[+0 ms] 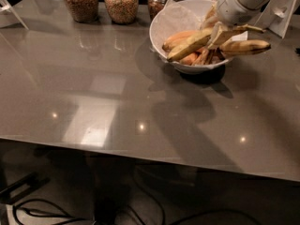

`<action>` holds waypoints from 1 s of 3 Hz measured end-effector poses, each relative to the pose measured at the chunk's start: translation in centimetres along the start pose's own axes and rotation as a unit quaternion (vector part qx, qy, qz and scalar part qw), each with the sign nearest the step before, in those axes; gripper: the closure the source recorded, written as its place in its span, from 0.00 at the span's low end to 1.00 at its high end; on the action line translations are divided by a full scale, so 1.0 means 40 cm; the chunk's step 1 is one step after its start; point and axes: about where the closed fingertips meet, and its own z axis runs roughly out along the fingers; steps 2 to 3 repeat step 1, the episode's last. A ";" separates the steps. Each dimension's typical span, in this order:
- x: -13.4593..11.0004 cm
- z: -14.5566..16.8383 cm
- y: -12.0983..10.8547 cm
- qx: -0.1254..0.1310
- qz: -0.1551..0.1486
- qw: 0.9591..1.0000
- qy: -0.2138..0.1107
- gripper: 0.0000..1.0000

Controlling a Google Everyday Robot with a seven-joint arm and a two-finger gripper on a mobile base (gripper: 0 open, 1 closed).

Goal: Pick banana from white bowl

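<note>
The white bowl (186,69) stands at the back right of the grey table, lined with white paper. The long yellow-brown banana (187,44) lies slanted across it, its thin stem pointing right. My gripper (221,34) reaches down from the upper right into the bowl and is closed around this banana near its middle. A shorter dark-tipped banana (244,47) sticks out over the bowl's right rim. Orange fruits (190,59) lie beneath.
Four glass jars (121,3) of brown grains stand in a row behind the bowl at the back edge. A white stand (282,13) is right of the bowl, another (9,8) at the far left. Cables lie on the floor under the table.
</note>
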 end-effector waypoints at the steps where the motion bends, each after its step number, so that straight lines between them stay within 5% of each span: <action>1: -0.017 -0.065 0.004 -0.012 -0.006 0.999 -0.030 1.00; 3: -0.017 -0.065 0.004 -0.012 -0.006 0.999 -0.030 1.00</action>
